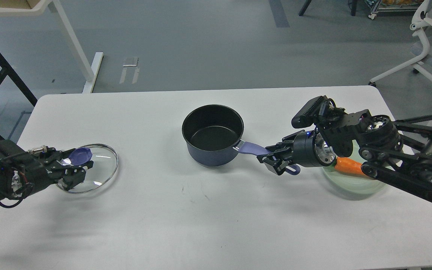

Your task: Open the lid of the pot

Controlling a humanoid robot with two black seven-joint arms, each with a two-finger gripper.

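The dark navy pot (pixel 213 135) stands open in the middle of the white table, its black inside empty. Its lavender-blue handle (pixel 252 149) points right. My right gripper (pixel 276 159) is shut on the handle near its end. The glass lid (pixel 93 173) with its purple-blue knob (pixel 80 155) is at the left of the table, low over or on the surface; I cannot tell which. My left gripper (pixel 74 167) is shut on the knob.
A pale green plate (pixel 354 183) with an orange carrot (pixel 347 166) lies at the right, partly under my right arm. The table's front edge (pixel 216 267) is near the bottom of the view. A white chair (pixel 426 41) stands beyond the table at the right.
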